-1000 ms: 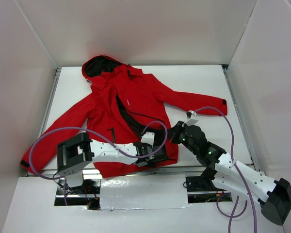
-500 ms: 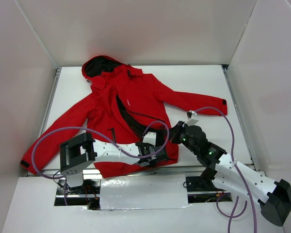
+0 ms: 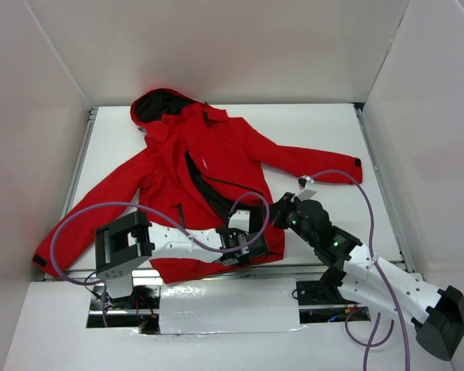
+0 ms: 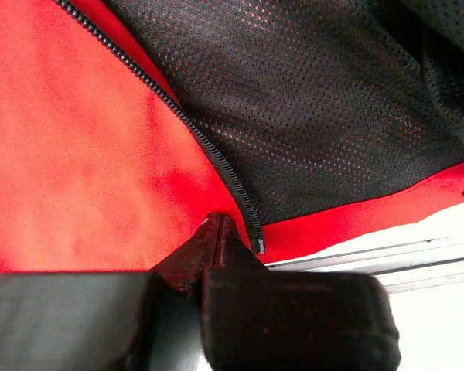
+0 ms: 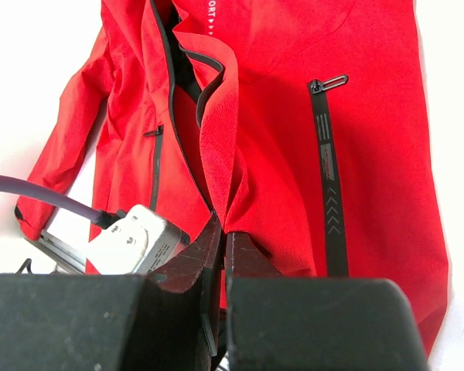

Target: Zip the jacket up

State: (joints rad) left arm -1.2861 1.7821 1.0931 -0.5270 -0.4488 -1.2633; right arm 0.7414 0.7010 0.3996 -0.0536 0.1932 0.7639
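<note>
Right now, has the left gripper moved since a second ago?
Yes: the left gripper edged slightly right along the near metal rail, shutting on the hem of the red rain jacket.

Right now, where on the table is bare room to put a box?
The widest bare patch of table lies far right, between the back wall and the sleeve of the jacket. A narrower one: left of the hood. Crowded: the near edge, where left end effector and right end effector pinch the jacket.
</note>
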